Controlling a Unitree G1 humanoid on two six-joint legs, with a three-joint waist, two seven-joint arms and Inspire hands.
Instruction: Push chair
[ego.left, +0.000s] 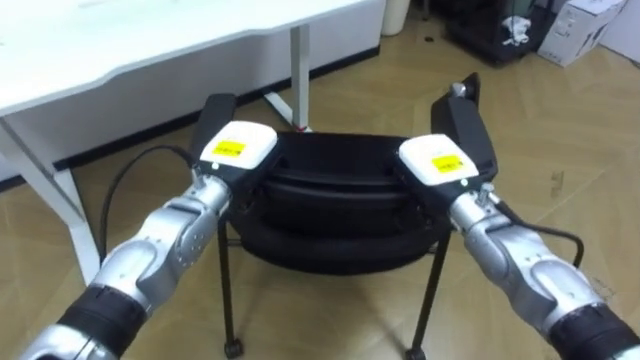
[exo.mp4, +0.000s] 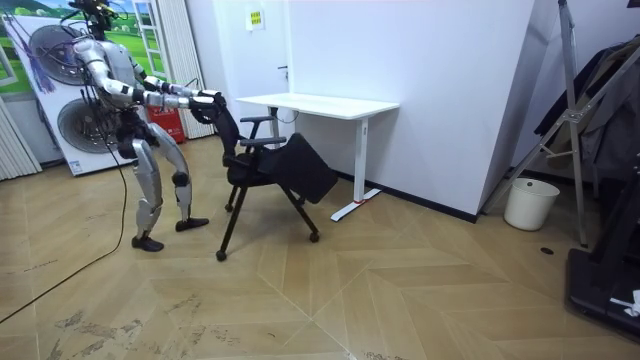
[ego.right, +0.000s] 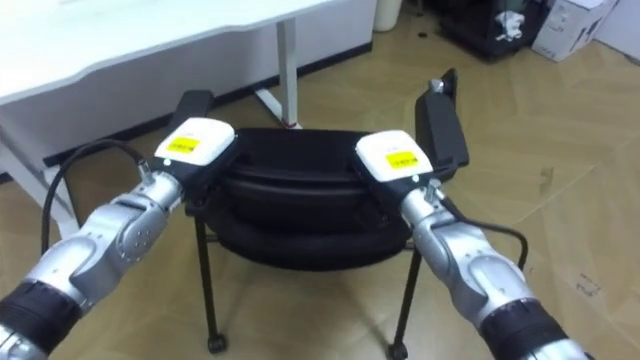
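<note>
The left hand (ego.left: 238, 150) and right hand (ego.left: 438, 160) are sitting on the chair (ego.left: 330, 205) back at nine and three o'clock. I cannot tell their finger spread. The desk (ego.left: 150, 40) is standing at eleven.

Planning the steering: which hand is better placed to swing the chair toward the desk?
Probably the right hand: like the left hand it rests on the chair back, but the desk lies ahead-left.

the light wood herringbone floor (ego.left: 580, 130) carries the black castor-legged chair (ego.left: 330, 205), directly beneath the left hand (ego.left: 238, 150) and right hand (ego.left: 440, 160), and the white metal-legged desk (ego.left: 150, 40) just beyond them.
</note>
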